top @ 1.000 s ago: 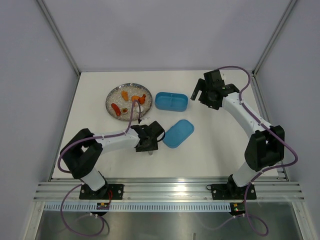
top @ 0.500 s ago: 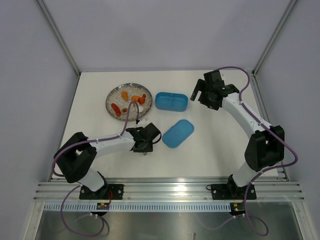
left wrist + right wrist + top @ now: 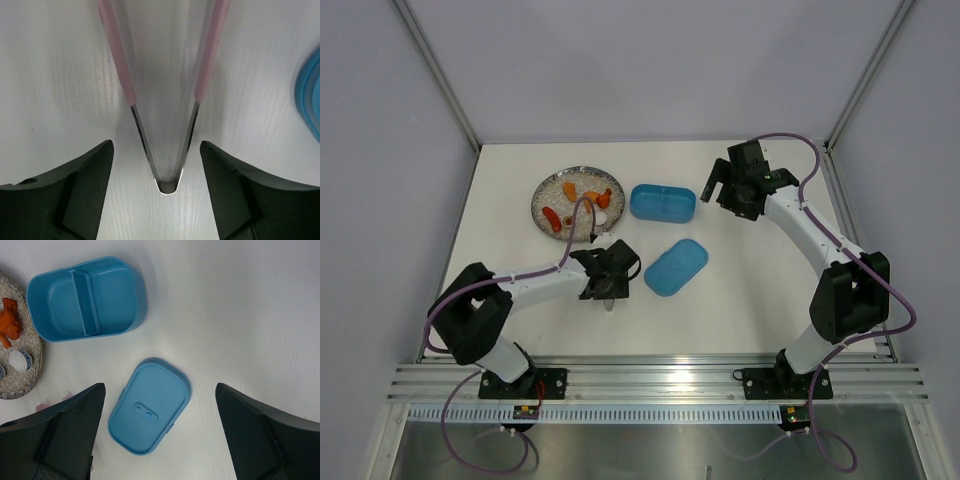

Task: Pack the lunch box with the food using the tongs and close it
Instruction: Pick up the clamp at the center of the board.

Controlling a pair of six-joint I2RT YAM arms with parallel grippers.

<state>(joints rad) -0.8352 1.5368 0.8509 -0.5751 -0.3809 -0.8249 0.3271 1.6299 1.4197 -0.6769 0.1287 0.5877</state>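
Observation:
The pink-armed tongs [image 3: 165,150] lie flat on the table, their hinge end [image 3: 608,302] poking out below my left gripper [image 3: 611,279]. That gripper [image 3: 155,145] is open and straddles the hinge end, with both fingers clear of the metal. The blue lunch box [image 3: 663,202] stands uncovered with both compartments empty [image 3: 85,297]. Its lid [image 3: 676,266] lies flat in front of it [image 3: 150,412]. Orange and red food [image 3: 592,196] and a white piece [image 3: 20,360] sit on the plate. My right gripper [image 3: 718,184] hangs open high above the bare table, right of the box.
The speckled grey plate [image 3: 548,196] sits left of the box, its edge showing in the right wrist view [image 3: 17,385]. Cage posts and walls enclose the table on three sides.
My left gripper has shifted a little left and toward the plate, staying over the tongs. The right arm, box, lid and plate have not moved.

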